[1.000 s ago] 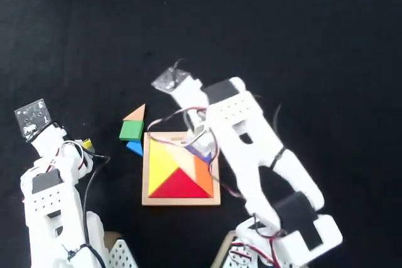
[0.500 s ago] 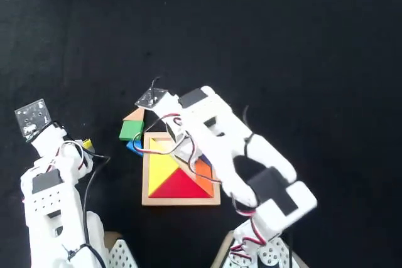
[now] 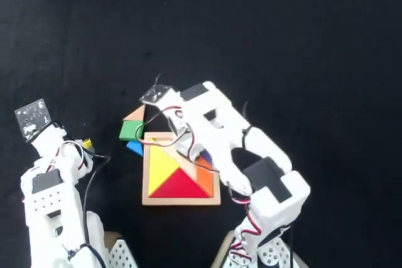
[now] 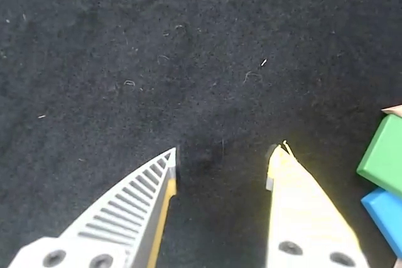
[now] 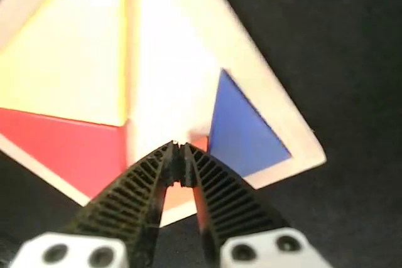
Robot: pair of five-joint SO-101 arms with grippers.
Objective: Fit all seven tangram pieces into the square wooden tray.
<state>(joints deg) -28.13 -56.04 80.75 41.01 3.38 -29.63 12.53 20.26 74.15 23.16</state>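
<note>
The square wooden tray [image 3: 181, 202] lies in front of the arms, holding a yellow triangle [image 3: 161, 164], a red triangle [image 3: 181, 185], an orange piece [image 3: 205, 175] and a blue triangle [image 3: 205, 155]. An orange triangle [image 3: 135, 114], a green square [image 3: 130, 130] and a blue piece [image 3: 134, 147] lie just off its far-left corner. My right arm [image 3: 213, 123] stretches over the tray. Its gripper [image 5: 178, 155] is shut with nothing in it, low over the bare wood beside the blue triangle [image 5: 239, 130]. My left gripper [image 4: 223, 155] stands open over the cloth, left of the green square [image 4: 384, 155].
Black cloth covers the table [image 3: 301, 61]. The right arm hides the tray's far edge in the high view. Open cloth stretches behind and to the right of the tray. The left arm [image 3: 50, 186] stands near the front left.
The right arm has lowered its gripper over the tray, with barely any move sideways. The left arm has not moved.
</note>
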